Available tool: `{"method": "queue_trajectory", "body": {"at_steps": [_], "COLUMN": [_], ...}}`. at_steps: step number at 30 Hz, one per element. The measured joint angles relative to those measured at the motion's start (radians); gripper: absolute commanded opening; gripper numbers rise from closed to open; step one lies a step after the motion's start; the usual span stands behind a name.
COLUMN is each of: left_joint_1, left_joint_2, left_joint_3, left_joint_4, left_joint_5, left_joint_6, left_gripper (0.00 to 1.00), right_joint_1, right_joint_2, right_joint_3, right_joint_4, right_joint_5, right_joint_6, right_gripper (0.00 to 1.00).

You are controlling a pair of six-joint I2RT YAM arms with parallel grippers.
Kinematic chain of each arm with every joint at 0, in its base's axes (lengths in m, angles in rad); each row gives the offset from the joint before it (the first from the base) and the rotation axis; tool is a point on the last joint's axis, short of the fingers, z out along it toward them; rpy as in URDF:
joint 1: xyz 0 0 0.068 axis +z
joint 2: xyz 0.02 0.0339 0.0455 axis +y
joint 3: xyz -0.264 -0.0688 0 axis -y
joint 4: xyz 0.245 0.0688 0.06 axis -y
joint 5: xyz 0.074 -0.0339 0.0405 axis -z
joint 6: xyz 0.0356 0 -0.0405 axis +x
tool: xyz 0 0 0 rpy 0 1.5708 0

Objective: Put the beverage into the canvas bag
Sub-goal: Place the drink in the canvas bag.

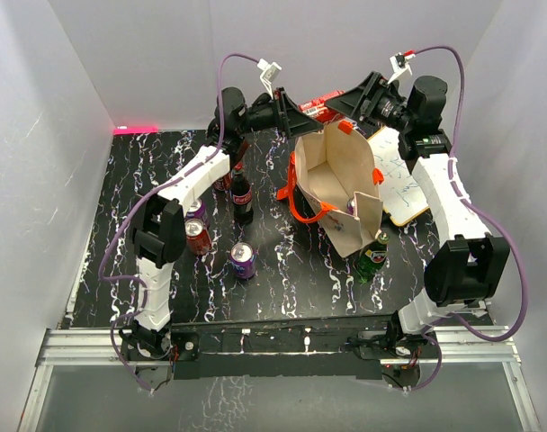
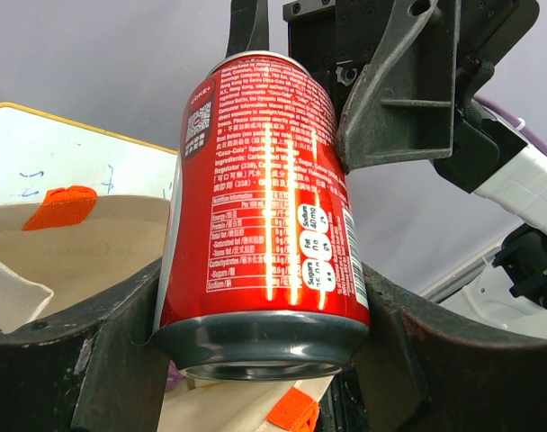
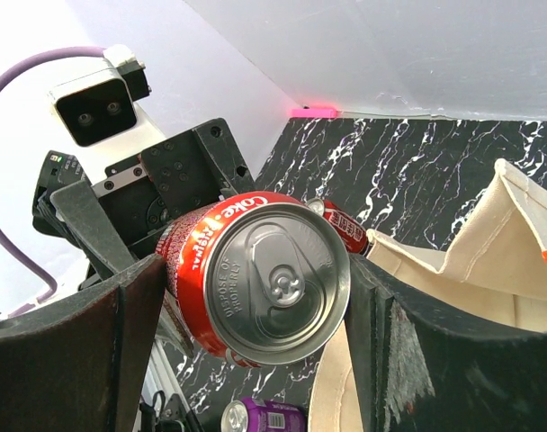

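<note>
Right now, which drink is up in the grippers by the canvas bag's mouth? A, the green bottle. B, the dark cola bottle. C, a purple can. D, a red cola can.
D: the red cola can sits between the left gripper's fingers with the canvas bag open beneath it; the purple can, green bottle and dark bottle are down on the table.

White arm links [image 1: 194,183], black joints [image 1: 162,230], purple cables [image 1: 221,94]; left hand [image 1: 291,108], right hand [image 1: 350,101] black, angular.
</note>
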Motion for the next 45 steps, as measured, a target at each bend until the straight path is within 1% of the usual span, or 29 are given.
{"method": "queue_trajectory", "body": {"at_steps": [5,6,8,10,11,12,13,15,18,20,21,23,27,28,33,40,45], "left_joint_1": [-0.004,-0.005,-0.006,-0.006,-0.006,-0.007,-0.007,-0.008,-0.011,-0.014,-0.016,-0.019,-0.025,-0.025,-0.026,-0.026,-0.026], "left_joint_2": [0.013,0.014,0.015,0.015,0.015,0.015,0.015,0.019,0.030,0.031,0.031,0.031,0.031,0.031,0.031,0.071,0.080], "left_joint_3": [0.000,0.000,0.000,0.000,0.002,0.002,0.002,0.004,0.010,0.010,0.010,0.010,0.010,0.010,0.010,0.072,0.076], "left_joint_4": [0.013,0.013,0.012,0.014,0.014,0.013,0.011,0.010,0.010,0.006,0.005,0.005,0.018,0.023,0.050,0.072,0.076], "left_joint_5": [0.003,0.004,0.004,0.004,0.004,0.004,0.005,0.008,0.017,0.021,0.021,0.018,0.003,-0.002,-0.012,-0.019,-0.019], "left_joint_6": [-0.001,-0.001,0.000,0.002,0.004,0.008,0.013,0.024,0.039,0.047,0.050,0.053,0.052,0.052,0.047,0.030,0.018], "left_gripper": [0.56,0.57,0.57,0.55,0.52,0.44,0.35,0.22,0.00,0.00,0.00,0.00,0.00,0.00,0.00,0.00,0.00], "right_joint_1": [-0.003,-0.003,-0.005,-0.005,-0.005,-0.005,-0.006,-0.007,-0.008,-0.011,-0.012,-0.014,-0.016,-0.016,-0.018,-0.022,-0.022], "right_joint_2": [-0.002,-0.002,-0.002,-0.002,-0.002,-0.002,-0.002,-0.002,-0.002,-0.002,-0.002,-0.002,-0.002,-0.002,-0.002,-0.002,-0.002], "right_joint_3": [0.000,0.001,0.003,0.007,0.009,0.010,0.010,0.010,0.010,0.010,0.010,0.010,0.003,0.002,-0.004,-0.012,-0.023], "right_joint_4": [-0.018,-0.024,-0.029,-0.030,-0.031,-0.032,-0.032,-0.032,-0.037,-0.044,-0.043,-0.040,-0.005,0.006,0.034,0.074,0.087], "right_joint_5": [0.008,0.009,0.010,0.010,0.009,0.009,0.007,0.006,0.004,0.003,0.003,0.003,0.007,0.008,0.010,0.034,0.044], "right_joint_6": [-0.012,-0.013,-0.013,-0.015,-0.017,-0.019,-0.021,-0.029,-0.042,-0.046,-0.047,-0.045,-0.029,-0.024,0.008,0.037,0.053], "right_gripper": [0.08,0.08,0.08,0.08,0.08,0.08,0.08,0.08,0.08,0.10,0.12,0.20,0.42,0.46,0.55,0.65,0.71]}}
